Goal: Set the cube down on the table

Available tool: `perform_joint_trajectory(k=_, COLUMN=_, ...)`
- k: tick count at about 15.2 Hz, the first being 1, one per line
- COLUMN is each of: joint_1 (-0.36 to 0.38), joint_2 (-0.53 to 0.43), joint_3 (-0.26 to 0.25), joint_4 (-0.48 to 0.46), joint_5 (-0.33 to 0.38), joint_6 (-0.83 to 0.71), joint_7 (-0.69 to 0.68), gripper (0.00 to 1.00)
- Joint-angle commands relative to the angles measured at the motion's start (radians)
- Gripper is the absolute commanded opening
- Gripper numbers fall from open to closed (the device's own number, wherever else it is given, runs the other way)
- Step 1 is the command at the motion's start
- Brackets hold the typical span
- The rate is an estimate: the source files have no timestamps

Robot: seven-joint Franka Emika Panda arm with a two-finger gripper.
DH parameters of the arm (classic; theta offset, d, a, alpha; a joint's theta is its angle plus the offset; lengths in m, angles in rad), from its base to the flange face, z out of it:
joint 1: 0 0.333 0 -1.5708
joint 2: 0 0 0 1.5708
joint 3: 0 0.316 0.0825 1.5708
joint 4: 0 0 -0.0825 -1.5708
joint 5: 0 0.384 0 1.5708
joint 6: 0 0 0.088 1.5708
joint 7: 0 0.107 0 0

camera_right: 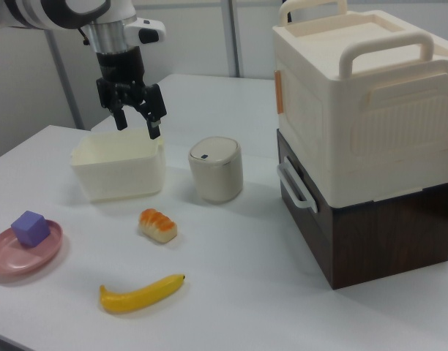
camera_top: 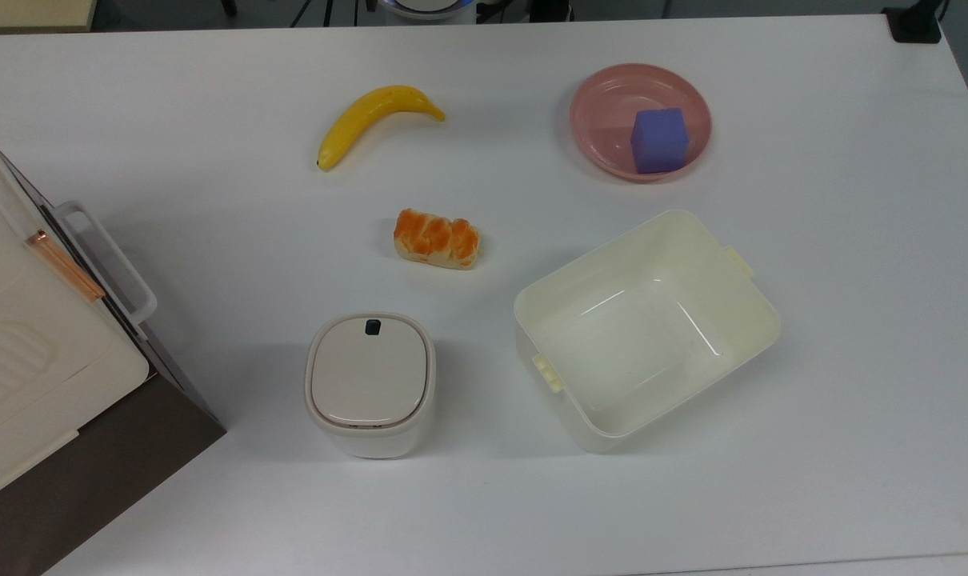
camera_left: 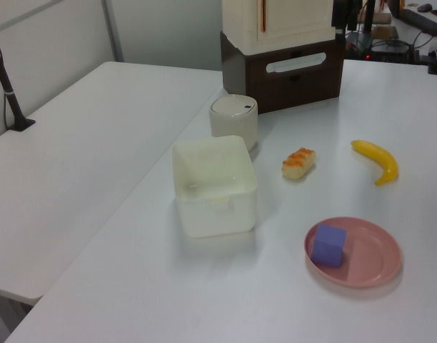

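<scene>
Cube (camera_top: 658, 140) sits inside the pink plate (camera_top: 604, 96), off-centre toward the top view's right rim, flat on one face. Not on the table (camera_top: 852, 320) yet.

Landmark = cream tub (camera_top: 740, 320), open side up, mid-table:
- pink plate: just beyond the tub toward the top view's upper edge, apart from it, not touching.
- bread roll (camera_top: 437, 238): to the top view's left of the tub, clear gap between them.
- banana (camera_top: 372, 120): farther from the tub than the roll, toward the top view's upper left.
- lidded round-cornered bin (camera_top: 370, 384): beside the tub on the top view's left, lid closed, small dark button near the lid edge.
- stacked cream case on a dark wood-look box (camera_right: 370, 146): well apart from the tub, at the top view's left edge.

Gripper (camera_right: 135, 121): in the right view it hangs above the tub's far rim, pointing down, fingers spread apart, nothing between them. Well apart from the cube.
</scene>
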Motion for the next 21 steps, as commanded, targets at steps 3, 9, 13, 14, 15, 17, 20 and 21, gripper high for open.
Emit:
perform_joint_trajectory(k=3, joint_1=-0.052, joint_2=-0.010, joint_3=-0.008, joint_4=-0.005, joint_5=0.017, joint_6=-0.007, joint_7=-0.023, gripper=1.00)
perform_joint_trajectory(k=9, joint_1=-0.030, joint_2=-0.014, joint_3=0.006, joint_4=-0.005, joint_5=0.018, joint_6=0.015, joint_7=-0.020, gripper=1.00)
perform_joint_trajectory(k=13, joint_1=0.046, joint_2=-0.017, joint_3=0.006, joint_4=-0.008, joint_5=0.018, joint_6=0.013, joint_7=-0.012, gripper=1.00)
perform_joint_trajectory(k=14, joint_1=0.077, joint_2=-0.017, joint_3=0.006, joint_4=-0.010, joint_5=0.020, joint_6=0.015, joint_7=-0.011, gripper=1.00)
perform_joint_trajectory(k=15, joint_1=0.104, joint_2=-0.016, joint_3=0.006, joint_4=-0.011, joint_5=0.021, joint_6=0.015, joint_7=-0.011, gripper=1.00)
perform_joint_trajectory(k=17, joint_1=0.172, joint_2=-0.014, joint_3=0.006, joint_4=-0.017, joint_5=0.028, joint_6=0.015, joint_7=-0.011, gripper=1.00)
perform_joint_trajectory(k=20, joint_1=0.246, joint_2=-0.011, joint_3=0.006, joint_4=-0.039, joint_5=0.035, joint_6=0.032, joint_7=0.011, gripper=1.00)
perform_joint_trajectory(k=21, joint_1=0.272, joint_2=-0.011, joint_3=0.006, joint_4=-0.057, joint_5=0.038, joint_6=0.045, joint_7=0.022, gripper=1.00)
